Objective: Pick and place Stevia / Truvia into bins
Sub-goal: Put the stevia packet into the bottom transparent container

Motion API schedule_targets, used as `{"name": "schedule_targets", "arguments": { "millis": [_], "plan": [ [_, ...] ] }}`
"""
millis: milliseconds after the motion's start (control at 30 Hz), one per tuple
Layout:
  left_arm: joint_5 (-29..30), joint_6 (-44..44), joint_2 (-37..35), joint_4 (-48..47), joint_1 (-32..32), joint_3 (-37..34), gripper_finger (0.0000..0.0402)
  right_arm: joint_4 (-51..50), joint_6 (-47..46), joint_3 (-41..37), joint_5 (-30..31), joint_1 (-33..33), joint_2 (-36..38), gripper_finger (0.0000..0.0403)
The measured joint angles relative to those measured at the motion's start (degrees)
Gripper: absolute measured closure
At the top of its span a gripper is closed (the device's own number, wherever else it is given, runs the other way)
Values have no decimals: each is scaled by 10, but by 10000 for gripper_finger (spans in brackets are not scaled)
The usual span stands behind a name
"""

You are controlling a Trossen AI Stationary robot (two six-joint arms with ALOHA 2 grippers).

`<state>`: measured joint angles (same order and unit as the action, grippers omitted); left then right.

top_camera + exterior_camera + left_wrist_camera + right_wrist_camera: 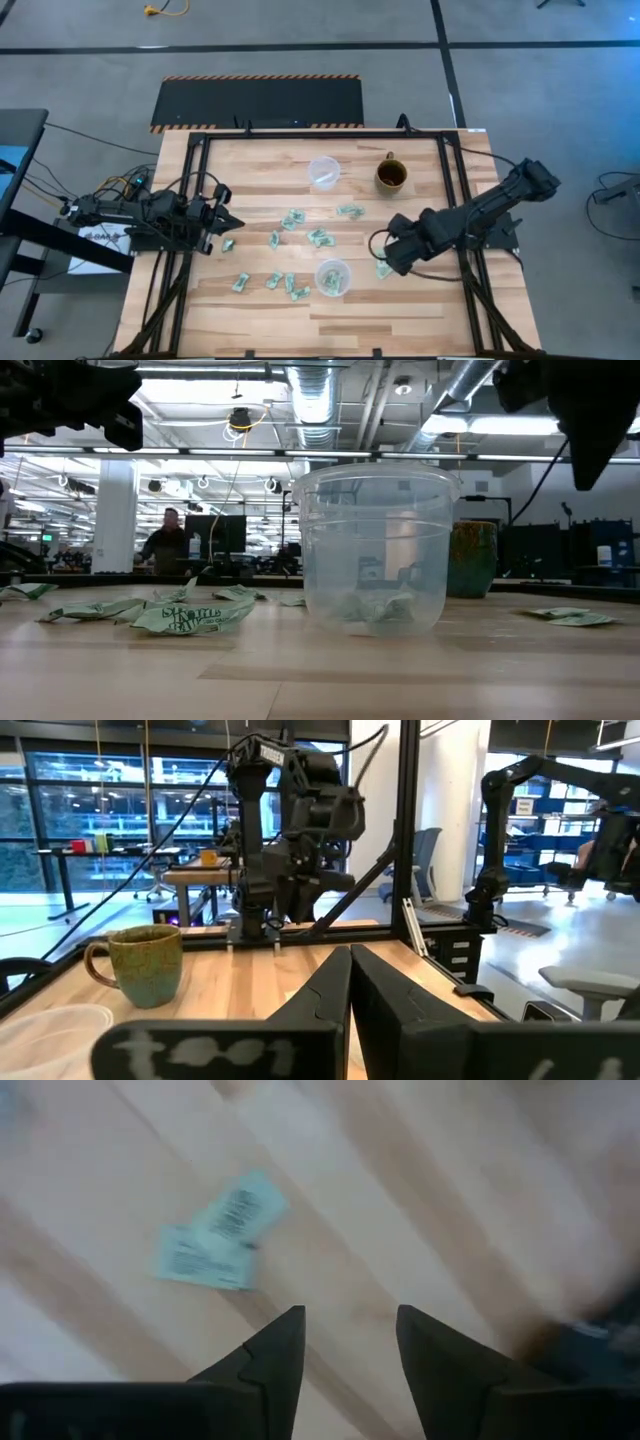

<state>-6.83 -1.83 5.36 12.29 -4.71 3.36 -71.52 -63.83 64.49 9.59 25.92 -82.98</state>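
Closest to the low camera you have the near bin (375, 550), a clear cup with a few packets already lying in its bottom, while the far bin (324, 171) beside the brown mug (391, 175) looks empty from above. Most of the Stevia / Truvia packets (291, 218) are not yet sorted and lie loose across the table (260, 310) between and around the two cups. Your right tool (350, 1342) hovers with fingers spread, empty, near two overlapping packets (212, 1245), and your left tool (350, 982) waits pressed together at the table's left edge.
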Motion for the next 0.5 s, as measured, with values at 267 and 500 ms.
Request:
{"name": "schedule_targets", "arguments": {
  "millis": [267, 500],
  "plan": [
    [0, -1, 0, -28, 0, 0, 401, 173, -32, -84, -50, -35, 38, 256],
    [0, 3, 0, -97, 0, 0, 401, 186, -17, -86, -70, -70, -33, 258]
  ]
}}
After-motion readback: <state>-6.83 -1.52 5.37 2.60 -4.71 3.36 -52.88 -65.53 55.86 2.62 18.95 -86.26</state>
